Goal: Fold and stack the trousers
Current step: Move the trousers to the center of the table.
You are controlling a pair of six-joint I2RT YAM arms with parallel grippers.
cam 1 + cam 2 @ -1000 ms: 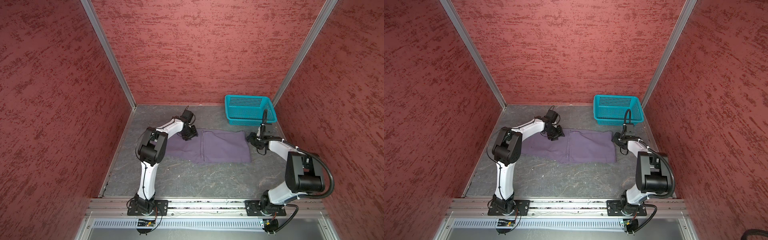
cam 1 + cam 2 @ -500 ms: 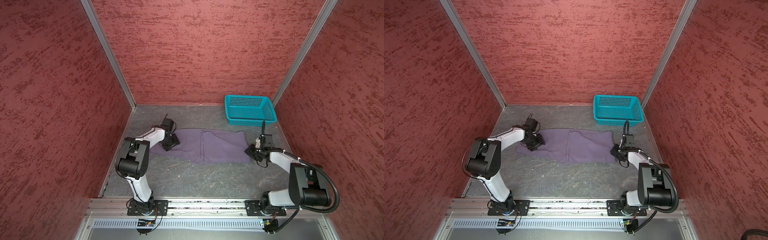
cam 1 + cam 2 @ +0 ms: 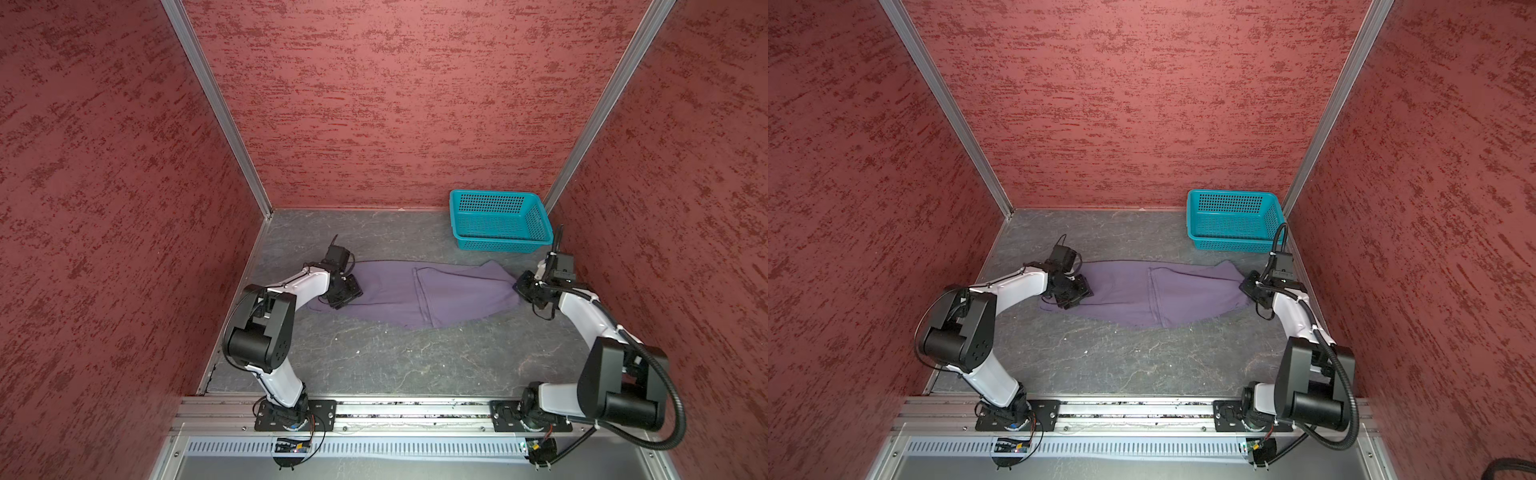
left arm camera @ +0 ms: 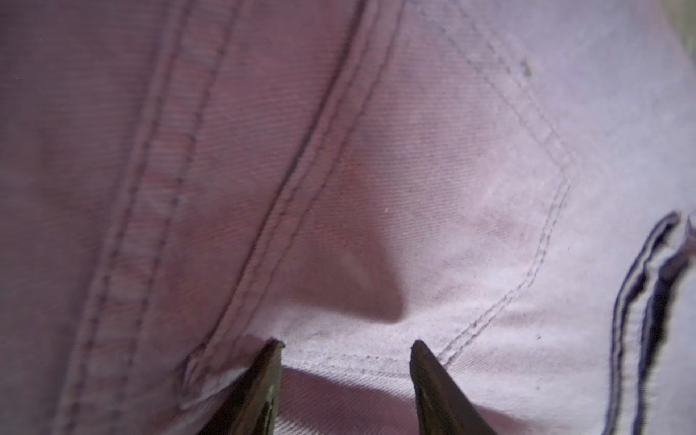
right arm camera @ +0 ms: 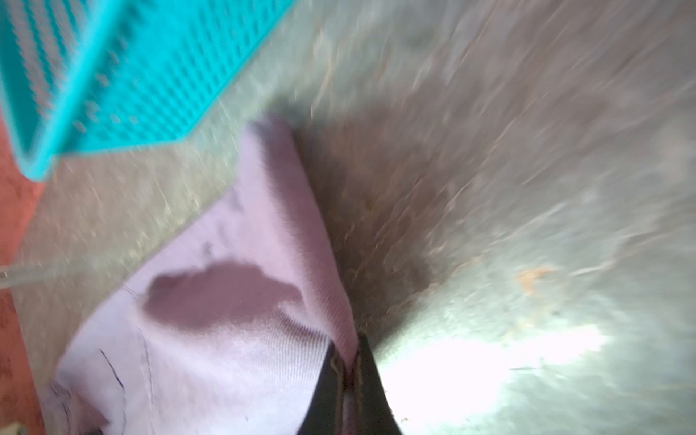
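Observation:
The dusty-purple trousers (image 3: 415,291) (image 3: 1142,291) lie spread lengthwise across the grey floor in both top views. My left gripper (image 3: 347,297) (image 3: 1077,297) rests on their left end. In the left wrist view its fingers (image 4: 271,376) stand apart over the seamed cloth (image 4: 414,188), so the left gripper (image 4: 346,348) is open. My right gripper (image 3: 519,286) (image 3: 1246,286) is at the trousers' right end. In the right wrist view the right gripper (image 5: 350,346) is shut, pinching the edge of the cloth (image 5: 226,301).
A teal perforated basket (image 3: 498,245) (image 3: 1229,243) (image 5: 132,75) stands at the back right, just beyond the trousers' right end. Red walls close in the left, back and right sides. A metal rail (image 3: 415,409) with both arm bases runs along the front.
My left gripper has slid from the trousers' far middle edge to their left end. The right gripper has closed on the cloth's right edge, which now stands slightly raised.

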